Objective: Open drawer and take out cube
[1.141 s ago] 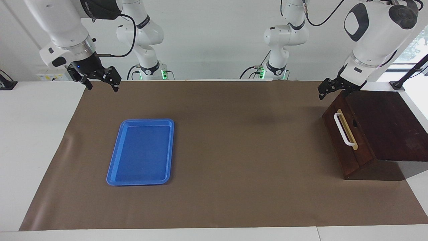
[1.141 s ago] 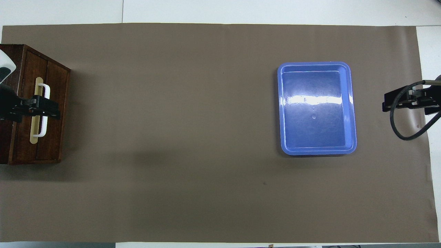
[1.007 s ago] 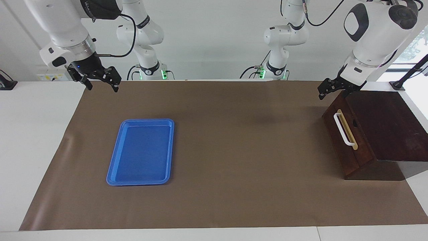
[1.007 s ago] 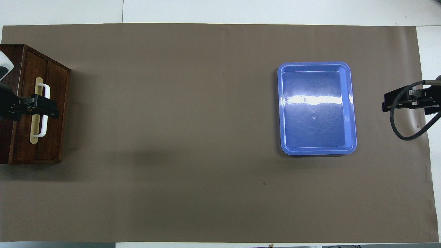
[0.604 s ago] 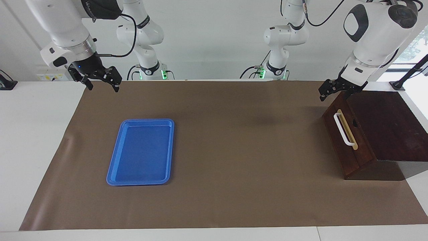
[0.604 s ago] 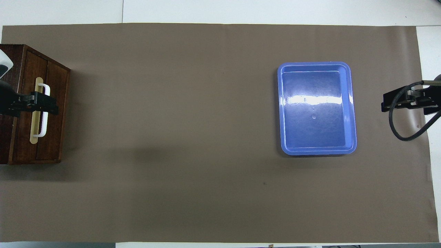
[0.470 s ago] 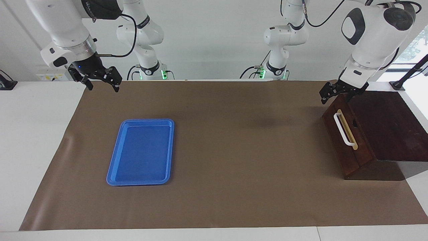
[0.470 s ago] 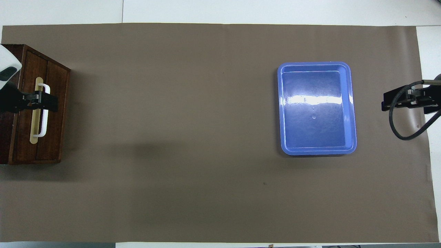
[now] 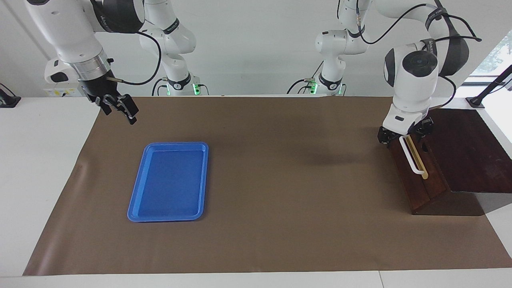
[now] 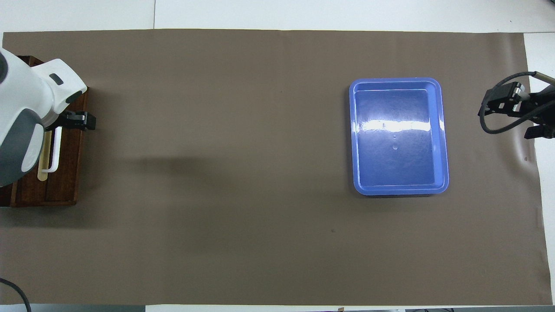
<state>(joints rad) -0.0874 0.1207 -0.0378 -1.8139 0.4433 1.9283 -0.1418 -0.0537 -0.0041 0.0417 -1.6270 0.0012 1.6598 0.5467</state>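
Facing view shows the brown mat (image 9: 280,180) under everything, with the closed drawer (image 9: 416,176) just below the left gripper (image 9: 405,135), whose spread fingers straddle the upper end of the white handle (image 9: 412,157). Blue tray (image 9: 170,181) lies to one side of the right gripper (image 9: 120,107), which hangs over the mat's edge; its grip cannot be told. No cube shows.

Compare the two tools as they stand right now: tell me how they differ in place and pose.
The left tool is down at the drawer's white handle, at the end nearer to the robots; the right tool is at nothing, up over the mat's edge near the blue tray. The right tool points almost straight down from its wrist; the left tool slants. Both are black and hold nothing visible. No cube shows; the drawer is shut.
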